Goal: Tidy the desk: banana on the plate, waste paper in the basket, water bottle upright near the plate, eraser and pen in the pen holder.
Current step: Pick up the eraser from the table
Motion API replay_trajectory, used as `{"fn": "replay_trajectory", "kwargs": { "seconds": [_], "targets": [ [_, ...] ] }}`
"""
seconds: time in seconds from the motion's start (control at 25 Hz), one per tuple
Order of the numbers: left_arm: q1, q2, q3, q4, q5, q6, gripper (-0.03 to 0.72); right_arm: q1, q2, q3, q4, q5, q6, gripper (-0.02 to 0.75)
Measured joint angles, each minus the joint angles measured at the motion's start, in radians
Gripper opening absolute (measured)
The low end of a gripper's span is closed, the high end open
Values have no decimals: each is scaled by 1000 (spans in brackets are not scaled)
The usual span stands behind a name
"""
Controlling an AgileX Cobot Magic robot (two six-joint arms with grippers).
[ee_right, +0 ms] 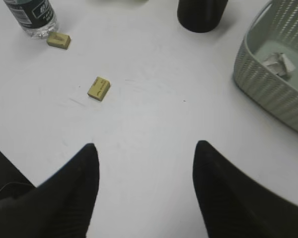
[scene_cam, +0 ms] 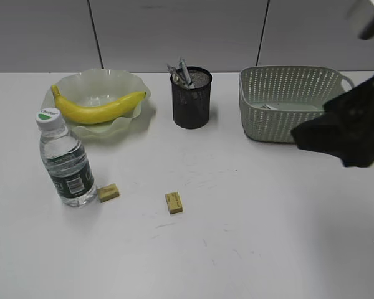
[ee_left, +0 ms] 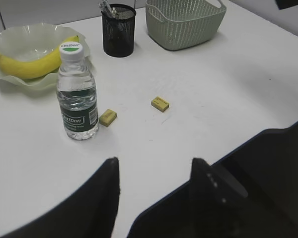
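Water bottle upright; dark green label, white text unreadable.

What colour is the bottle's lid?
White, on the clear plastic water bottle's cap; left wrist view shows it best.

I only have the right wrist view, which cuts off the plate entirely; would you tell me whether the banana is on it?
Observer: Yes, the banana lies in the plate, resting across its front rim.
Operator: Thanks. I see only the base of the pen holder; is anything in it?
Observer: Pens stick up out of the pen holder; both yellow erasers are outside it, on the desk.
Operator: And the water bottle, of which I see only the bottom?
Observer: The water bottle stands upright with its white cap on, just in front of the plate.
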Motion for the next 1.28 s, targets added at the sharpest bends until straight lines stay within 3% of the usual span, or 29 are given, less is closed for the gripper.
{"fn": "replay_trajectory", "kwargs": {
  "seconds": [0.32, 0.48, 0.92, 1.28],
  "targets": [
    [0, 0, 0, 11, 0, 6, 314, 140, 438, -194, 11, -1, -1, 478],
    [0, 0, 0, 31, 1, 7, 310, 194, 633, -331, 7, 55, 120, 478],
    [0, 0, 0, 44, 3, 10, 310, 225, 1086, -869, -84, 451, 385, 478],
    [0, -1, 0, 45, 3, 10, 309, 232, 1221, -955, -116, 516, 490, 478]
  ]
}}
